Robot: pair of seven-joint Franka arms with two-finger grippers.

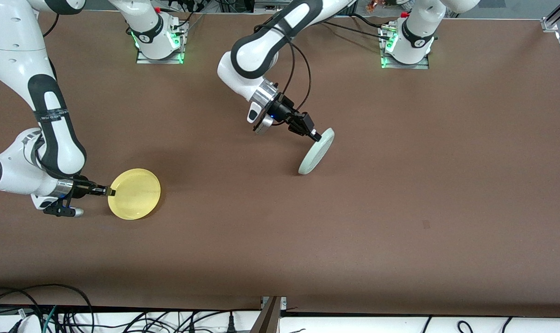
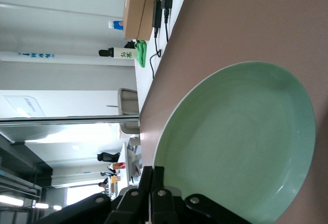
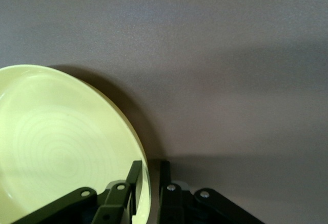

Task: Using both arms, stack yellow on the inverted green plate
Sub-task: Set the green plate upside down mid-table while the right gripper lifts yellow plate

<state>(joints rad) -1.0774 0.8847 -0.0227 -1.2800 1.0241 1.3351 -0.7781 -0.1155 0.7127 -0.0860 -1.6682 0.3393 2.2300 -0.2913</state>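
The yellow plate [image 1: 135, 194] lies hollow side up on the brown table, toward the right arm's end. My right gripper [image 1: 109, 191] sits low at its rim, open. One finger [image 3: 134, 175] is inside the plate [image 3: 61, 147]. The other stands just outside the rim with a sliver of gap, so the right gripper [image 3: 150, 165] straddles the rim. The green plate [image 1: 316, 151] stands steeply tilted mid-table, its lower edge on the table. My left gripper [image 1: 315, 136] is shut on its upper rim. The left wrist view shows the hollow side of the green plate [image 2: 241, 142] beside the left gripper [image 2: 152, 168].
Both arm bases [image 1: 157, 39] [image 1: 407, 46] stand along the table edge farthest from the front camera. Cables [image 1: 39, 310] run below the nearest edge. A small dark mark [image 1: 426, 224] is on the bare brown table top between the plates and that edge.
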